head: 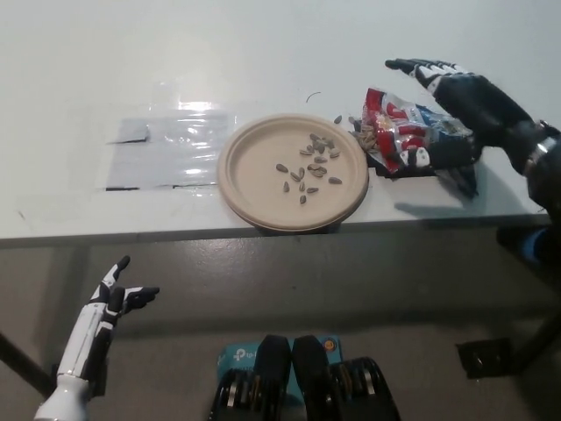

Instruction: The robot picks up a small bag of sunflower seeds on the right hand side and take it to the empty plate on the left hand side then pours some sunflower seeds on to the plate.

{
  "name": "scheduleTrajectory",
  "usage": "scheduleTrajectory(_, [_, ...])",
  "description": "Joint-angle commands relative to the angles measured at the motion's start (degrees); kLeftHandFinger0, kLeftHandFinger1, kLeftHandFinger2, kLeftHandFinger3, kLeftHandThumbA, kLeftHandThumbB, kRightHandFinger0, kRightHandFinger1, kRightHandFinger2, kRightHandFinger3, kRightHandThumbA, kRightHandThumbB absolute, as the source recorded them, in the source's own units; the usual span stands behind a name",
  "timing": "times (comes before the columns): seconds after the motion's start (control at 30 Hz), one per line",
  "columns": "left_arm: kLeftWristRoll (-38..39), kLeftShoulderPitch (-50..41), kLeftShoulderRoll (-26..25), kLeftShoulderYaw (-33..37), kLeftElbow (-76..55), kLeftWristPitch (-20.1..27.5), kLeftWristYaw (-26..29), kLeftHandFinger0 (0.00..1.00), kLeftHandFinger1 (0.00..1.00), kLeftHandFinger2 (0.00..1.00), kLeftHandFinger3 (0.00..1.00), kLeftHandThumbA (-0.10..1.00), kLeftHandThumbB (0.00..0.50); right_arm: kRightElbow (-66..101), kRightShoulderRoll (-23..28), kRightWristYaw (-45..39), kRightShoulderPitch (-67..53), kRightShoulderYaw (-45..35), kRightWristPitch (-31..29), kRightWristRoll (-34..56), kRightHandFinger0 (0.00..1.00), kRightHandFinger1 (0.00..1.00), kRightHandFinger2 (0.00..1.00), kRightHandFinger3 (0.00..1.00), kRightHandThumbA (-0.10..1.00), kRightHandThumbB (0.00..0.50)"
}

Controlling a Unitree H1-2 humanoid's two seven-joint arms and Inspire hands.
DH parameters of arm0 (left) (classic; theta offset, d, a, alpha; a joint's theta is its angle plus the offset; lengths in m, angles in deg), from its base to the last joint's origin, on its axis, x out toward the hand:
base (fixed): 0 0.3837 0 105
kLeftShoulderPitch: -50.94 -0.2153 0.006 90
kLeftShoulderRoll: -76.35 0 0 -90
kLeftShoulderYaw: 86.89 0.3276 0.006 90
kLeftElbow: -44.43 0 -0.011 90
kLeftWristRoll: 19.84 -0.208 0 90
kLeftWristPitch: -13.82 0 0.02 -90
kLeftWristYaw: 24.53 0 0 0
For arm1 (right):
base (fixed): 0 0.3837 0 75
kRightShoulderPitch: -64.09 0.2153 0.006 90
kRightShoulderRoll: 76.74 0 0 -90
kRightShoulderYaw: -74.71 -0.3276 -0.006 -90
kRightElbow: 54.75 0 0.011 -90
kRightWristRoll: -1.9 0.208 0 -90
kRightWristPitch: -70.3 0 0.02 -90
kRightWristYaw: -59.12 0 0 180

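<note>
A: Where is the small red, white and blue foil bag of sunflower seeds (399, 133)?

B: At the right of the frame, lying on the white worktop (263, 53), just beside the right rim of the round beige paper plate (241, 171). Its open mouth faces the plate, and a few loose seeds (344, 119) lie on the worktop between the two.

A: And the black right hand (456, 110)?

B: It is at the upper right, over the bag's right end. Its fingers (421, 68) are spread apart and stretched toward the left of the frame, above the bag rather than clamped on it. Whether the lower part of the hand touches the bag's edge, I cannot tell. The black forearm runs off the right border.

A: What is on the plate?

B: A scattered heap of dark sunflower seeds (308, 167), mostly right of its centre. The plate sits near the worktop's front edge, in the middle of the frame.

A: The white left hand (114, 298)?

B: Lower left, below the worktop's edge, holding nothing, fingers apart with one pointing up and another toward the right.

A: Anything else?

B: A flat clear plastic sheet (166, 149) lies on the worktop left of the plate.
</note>
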Motion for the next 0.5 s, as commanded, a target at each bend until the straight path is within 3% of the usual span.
scheduleTrajectory(0.0, [2.71, 3.14, 3.14, 0.27, 2.15, 5.66, 0.93, 0.77, 0.76, 0.78, 1.0, 1.0, 0.235, 44.95, -0.67, 9.14, -14.64, -18.56, 3.27, 23.87, 1.0, 1.0, 1.0, 1.0, 1.0, 0.379])
scheduleTrajectory(0.03, [2.77, 2.84, 3.72, 0.28, 2.11, 5.69, 1.07, 0.77, 0.8, 0.84, 1.0, 1.0, 0.237, 49.45, -3.77, 12.25, -20.06, -18.3, 1.41, 23.12, 1.0, 1.0, 1.0, 1.0, 1.0, 0.38])
scheduleTrajectory(0.07, [2.96, 2.61, 4.12, 0.22, 2.16, 5.9, 1.17, 0.79, 0.84, 0.9, 1.0, 1.0, 0.237, 51.89, -5.65, 13.25, -24.05, -17.65, 1.96, 23.86, 1.0, 1.0, 1.0, 1.0, 1.0, 0.429])
scheduleTrajectory(0.1, [3.48, 2.28, 4.8, 0.1, 2.34, 6.54, 1.29, 0.87, 0.96, 1.0, 1.0, 1.0, 0.234, 53.31, -8.12, 14.88, -30.74, -16.04, -0.67, 22.88, 1.0, 1.0, 1.0, 1.0, 1.0, 0.403])
scheduleTrajectory(0.13, [3.62, 2.03, 5.05, -0.02, 2.38, 6.7, 1.4, 0.88, 0.97, 1.0, 1.0, 1.0, 0.237, 53.5, -8.93, 14.89, -32.05, -15.61, -0.7, 22.43, 1.0, 1.0, 1.0, 1.0, 1.0, 0.404])
scheduleTrajectory(0.2, [4.13, 1.13, 5.73, -0.2, 2.44, 7.41, 1.44, 0.99, 1.0, 1.0, 1.0, 1.0, 0.254, 50.91, -11.73, 16.2, -39.61, -13.92, -5.8, 18.99, 1.0, 1.0, 1.0, 1.0, 1.0, 0.359])
scheduleTrajectory(0.3, [4.44, -0.84, 6.31, -0.5, 2.09, 8.11, 1.4, 1.0, 1.0, 1.0, 1.0, 1.0, 0.274, 43.64, -14.59, 17.3, -46.47, -12.9, -12.83, 17.33, 1.0, 1.0, 1.0, 1.0, 1.0, 0.279])
scheduleTrajectory(0.47, [4.11, -1.54, 6.59, -0.76, 3.11, 10.02, 0.95, 1.0, 1.0, 1.0, 1.0, 1.0, 0.253, 30.67, -19.92, 19.44, -51.01, -14.53, -20.36, 14.96, 1.0, 1.0, 1.0, 1.0, 1.0, 0.247])
